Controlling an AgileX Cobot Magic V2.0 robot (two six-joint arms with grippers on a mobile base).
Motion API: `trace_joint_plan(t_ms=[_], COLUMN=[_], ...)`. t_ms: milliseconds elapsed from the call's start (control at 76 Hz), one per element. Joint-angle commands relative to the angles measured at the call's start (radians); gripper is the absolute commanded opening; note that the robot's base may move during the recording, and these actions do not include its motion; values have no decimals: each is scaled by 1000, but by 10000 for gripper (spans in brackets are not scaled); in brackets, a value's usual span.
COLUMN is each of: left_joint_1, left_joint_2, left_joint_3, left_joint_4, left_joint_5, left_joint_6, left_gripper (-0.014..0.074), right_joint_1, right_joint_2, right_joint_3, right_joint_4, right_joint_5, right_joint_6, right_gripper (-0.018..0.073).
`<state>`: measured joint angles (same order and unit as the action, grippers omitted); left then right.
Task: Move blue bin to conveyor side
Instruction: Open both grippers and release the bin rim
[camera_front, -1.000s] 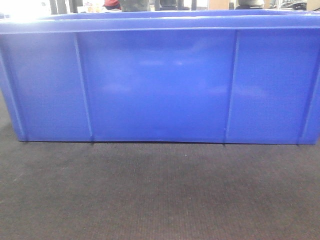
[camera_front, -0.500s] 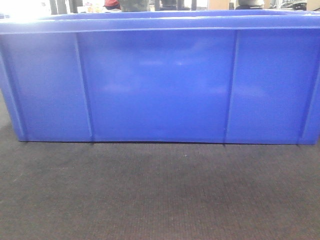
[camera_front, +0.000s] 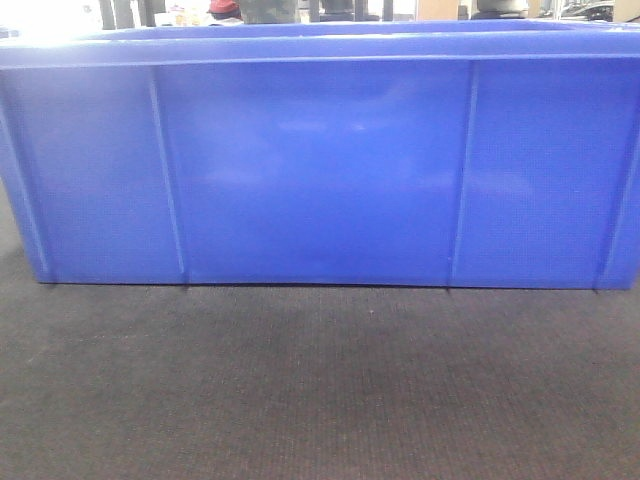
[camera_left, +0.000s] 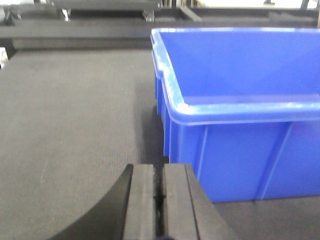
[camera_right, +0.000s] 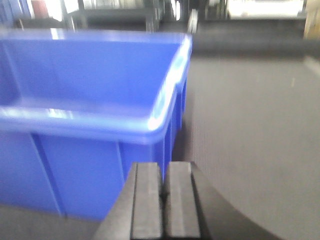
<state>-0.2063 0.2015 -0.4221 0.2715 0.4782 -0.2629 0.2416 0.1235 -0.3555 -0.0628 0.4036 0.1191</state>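
Blue bin (camera_front: 320, 170), a large rectangular crate of glossy blue plastic with thin vertical ribs and a thickened top rim, stands upright on the conveyor (camera_front: 320, 390), a flat dark grey-black belt of fine woven mesh. Front view: the wide side wall fills the upper frame, its base resting on the belt. Left wrist view: the left gripper (camera_left: 159, 200) hangs low above the belt just beside the bin's near left corner, apart from it, jaws pressed together with only a thin seam between the dark pads and nothing held. Right wrist view (somewhat blurred): the right gripper (camera_right: 164, 200) sits near the bin's right corner, not clearly touching it, jaws likewise closed on nothing.

Progress, as a judgement: the bin already lies on the belt, with bare mesh showing on both of its sides and in front of it; neither arm has hold of the crate. Whether it stands at the required side cannot be settled from these views, so the shifting may well remain to be done.

Markings: no brand, label or legible writing appears on the bin, the belt or the grippers.
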Motion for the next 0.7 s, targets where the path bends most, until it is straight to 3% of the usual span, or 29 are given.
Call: trace_joint_plan(t_ms=[0,684], left_joint_1=[2,2], left_joint_2=[-10,-10], left_joint_3=[1,1], left_joint_4=[5,5], left_joint_5=[-25,-25], left_joint_6=[-7,-7], left_gripper=[-17,-17], right_joint_1=[-3,-3], right_joint_2=[-46,-64], right_joint_3=[3,3], right_joint_4=[-11,-11], right_joint_5=[-31,-34], right_joint_6=[-6,-6], right_gripper=[-88,-88])
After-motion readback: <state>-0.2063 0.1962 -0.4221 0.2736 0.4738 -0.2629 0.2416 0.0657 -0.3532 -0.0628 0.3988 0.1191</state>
